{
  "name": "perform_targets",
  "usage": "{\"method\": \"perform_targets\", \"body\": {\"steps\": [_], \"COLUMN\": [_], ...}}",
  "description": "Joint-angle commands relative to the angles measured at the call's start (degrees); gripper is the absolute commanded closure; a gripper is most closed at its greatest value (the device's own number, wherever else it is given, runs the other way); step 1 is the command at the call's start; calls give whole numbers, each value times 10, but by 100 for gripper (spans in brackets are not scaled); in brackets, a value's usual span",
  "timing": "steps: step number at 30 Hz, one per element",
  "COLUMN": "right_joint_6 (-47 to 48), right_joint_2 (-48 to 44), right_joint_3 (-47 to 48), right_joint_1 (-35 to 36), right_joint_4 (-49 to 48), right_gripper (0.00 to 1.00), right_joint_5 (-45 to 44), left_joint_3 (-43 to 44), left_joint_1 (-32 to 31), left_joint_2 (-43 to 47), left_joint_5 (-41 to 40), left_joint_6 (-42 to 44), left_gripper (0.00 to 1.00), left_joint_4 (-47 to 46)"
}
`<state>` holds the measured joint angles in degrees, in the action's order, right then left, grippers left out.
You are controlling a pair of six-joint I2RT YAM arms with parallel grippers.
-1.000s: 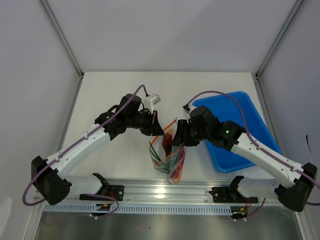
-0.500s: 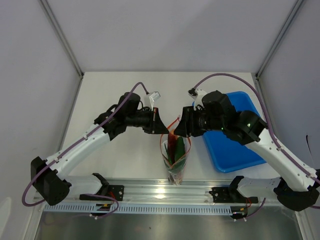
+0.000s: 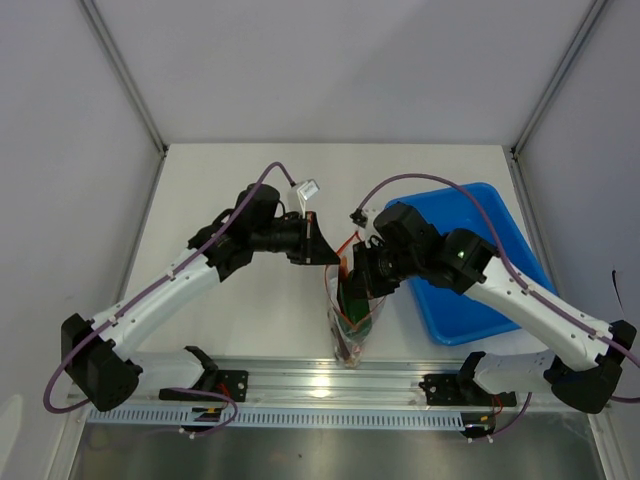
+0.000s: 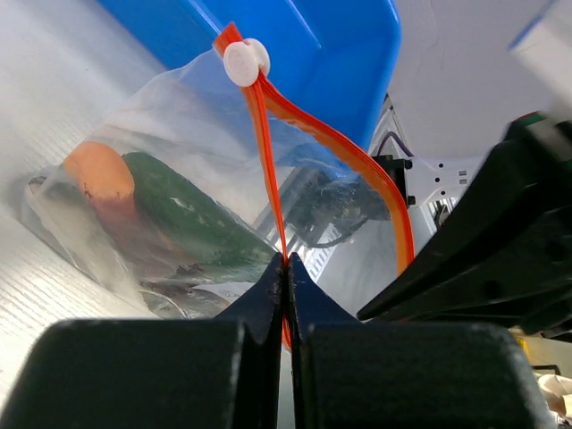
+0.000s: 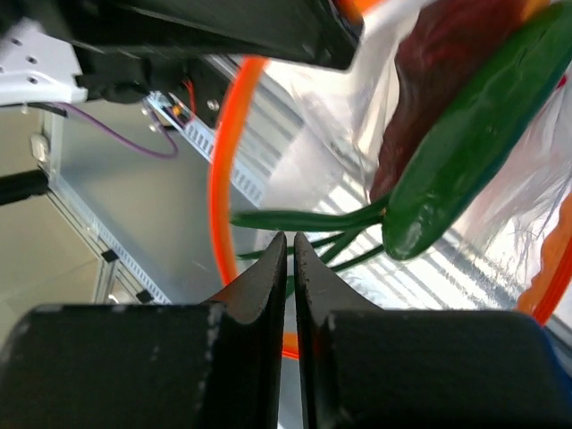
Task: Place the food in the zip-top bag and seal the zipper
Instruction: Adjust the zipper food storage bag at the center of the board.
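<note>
The left gripper (image 4: 286,261) pinched the zipper (image 4: 266,152) at its fingertips, the right gripper (image 5: 290,246), jaws a mere slit apart, sat at the opposite rim with its hold unclear, and the food (image 5: 465,134) lay beyond inside the zip-top bag (image 4: 170,134), so sealing likely needed the mouth pulled flat.

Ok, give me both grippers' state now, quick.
Left gripper: shut on the zipper.
Right gripper: jaws all but shut at the zip-top bag mouth; whether they pinch anything cannot be told.
</note>
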<state>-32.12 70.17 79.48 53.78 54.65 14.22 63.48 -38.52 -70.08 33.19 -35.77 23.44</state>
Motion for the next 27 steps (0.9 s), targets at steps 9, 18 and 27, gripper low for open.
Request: {"method": "perform_targets", "body": {"steps": [9,18,27], "right_joint_6": [-38,-124,-181], "right_joint_2": [1,28,108], "right_joint_3": [-85,-148,-202], "right_joint_1": [36,62,62], "right_joint_4": [-21,-74,-147], "right_gripper": [95,100,100], "right_joint_5": [34,12,-14], "left_joint_3": [-1,-35,-96], "left_joint_1": [-3,-4,-16], "left_joint_2": [19,47,77], "left_joint_5": [3,-22,-48], "left_joint_6": [-20,-70,-108], "left_gripper": [99,99,99], "left_joint_4": [-45,-80,-117]}}
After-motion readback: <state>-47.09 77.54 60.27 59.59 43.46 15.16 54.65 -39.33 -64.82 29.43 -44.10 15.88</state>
